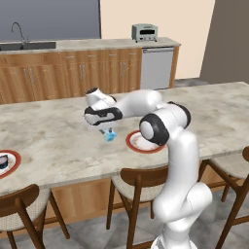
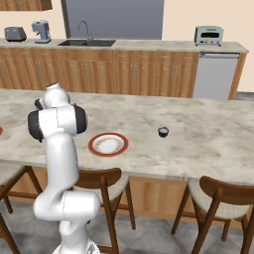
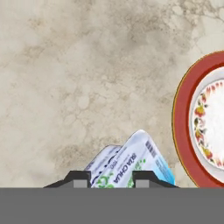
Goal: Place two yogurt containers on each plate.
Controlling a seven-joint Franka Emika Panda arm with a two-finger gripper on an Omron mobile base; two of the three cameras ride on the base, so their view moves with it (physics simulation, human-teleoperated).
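My gripper (image 1: pixel 108 132) is shut on the light blue boxy yogurt container (image 1: pixel 111 137), low over the marble counter just left of a red-rimmed plate (image 1: pixel 132 144). In the hand view the container (image 3: pixel 131 164) sits tilted between the two fingertips (image 3: pixel 81 179), and the plate's red rim (image 3: pixel 181 127) lies to its right. That plate (image 2: pixel 108 144) holds nothing. A dark round yogurt cup (image 2: pixel 163 132) stands on the counter to the right of it. The second plate (image 1: pixel 14 158) lies at the far left edge with a dark cup (image 1: pixel 4 161) on it.
Wooden stools (image 1: pixel 138 182) stand along the counter's near edge. My arm's elbow (image 1: pixel 158 127) hangs over the near plate's right part. Behind are cabinets with a sink (image 2: pixel 87 42) and a toaster oven (image 2: pixel 208 34).
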